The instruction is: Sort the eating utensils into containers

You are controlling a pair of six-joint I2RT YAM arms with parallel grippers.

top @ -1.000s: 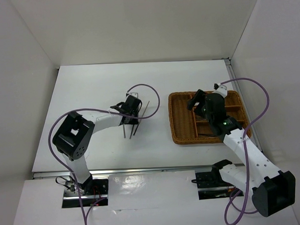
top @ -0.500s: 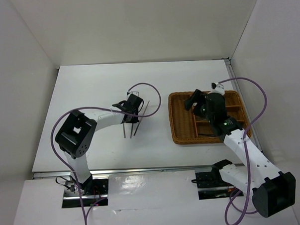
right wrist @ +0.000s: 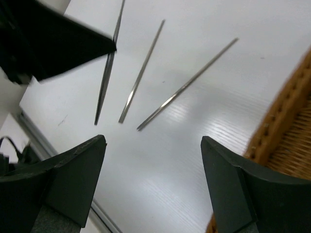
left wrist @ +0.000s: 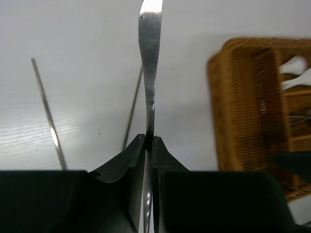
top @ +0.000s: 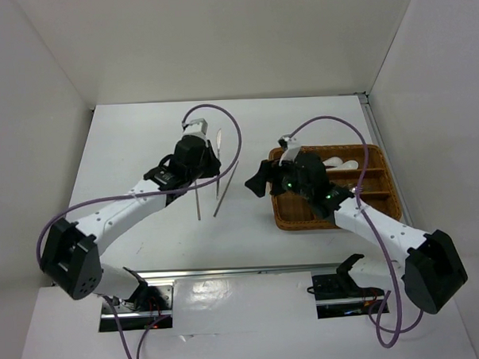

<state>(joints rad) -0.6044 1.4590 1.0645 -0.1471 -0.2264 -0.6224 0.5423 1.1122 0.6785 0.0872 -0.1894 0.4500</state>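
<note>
The left gripper (left wrist: pixel 149 143) is pinched tight near the middle of a silver utensil (left wrist: pixel 149 43), which it carries clear of the white table (top: pixel 135 152) with the blade pointing away from the wrist. Its broad flat blade shows, so I can tell it is a knife. Just below and to the right, two thin chopsticks (right wrist: pixel 141 73) lie loose on the table, fanned slightly apart. Next comes the right gripper (right wrist: pixel 153 145), jaws spread wide and holding nothing, hanging by the near-left corner of the wicker tray (left wrist: pixel 243 121), where white spoons (top: pixel 338 161) already lie in a far compartment. The worry, I'd say, is that narrow grip: held near its middle, the piece could pivot or slide out during a swing. Its free tip could also catch the tray's raised rim. The right arm sits between the load and the tray, so the two could meet. There is open room on the far and left table; side walls hem in both edges.
</note>
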